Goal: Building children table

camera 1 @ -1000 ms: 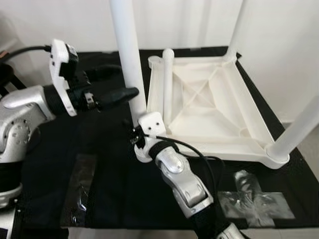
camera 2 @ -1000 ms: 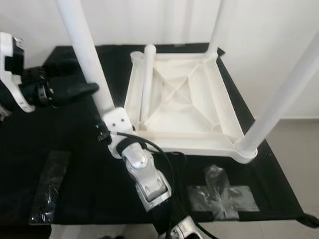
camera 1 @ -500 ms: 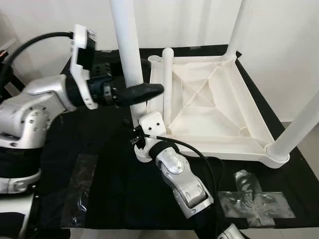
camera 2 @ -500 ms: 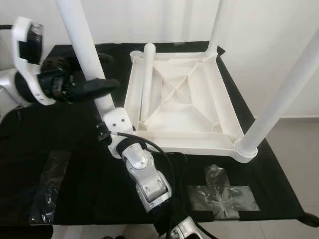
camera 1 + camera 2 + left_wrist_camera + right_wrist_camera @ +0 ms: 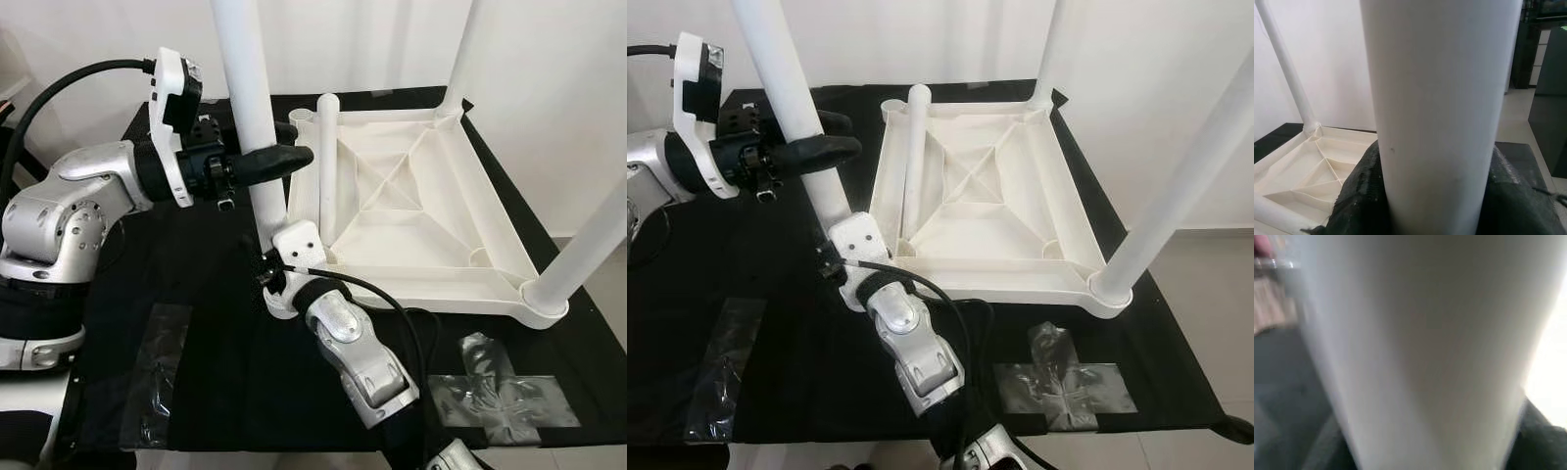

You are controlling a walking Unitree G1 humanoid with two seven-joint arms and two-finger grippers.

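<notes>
A white plastic table (image 5: 411,211) is lying upside down on the black worktop (image 5: 196,392), its ribbed underside facing up. Three legs are standing up from its corners: a far leg (image 5: 460,59), a near right leg (image 5: 588,250), and a near left leg (image 5: 250,108) that is rising at the corner closest to both arms. A fourth, loose leg (image 5: 328,166) is lying inside the table along its left rim.

The left pincer (image 5: 279,147) is reaching in from the left and gripping the near left leg partway up, one black finger crossing in front of the leg and the other passing behind it. In the left wrist view that leg (image 5: 1440,112) is sitting right between the dark fingers (image 5: 1359,196), which are pressing against its sides, with the table's underside (image 5: 1308,171) beyond.

The right pincer (image 5: 265,269) is coming up from below, its white wrist housing sitting against the base of the same leg, just beside the table corner. In the right wrist view the leg (image 5: 1415,352) is blurred and very close, with dark pads at both edges, so the pincer is closing around it too.

Two patches of clear tape are lying on the worktop: one strip (image 5: 157,372) near the left, one crossed patch (image 5: 500,397) near the right.
</notes>
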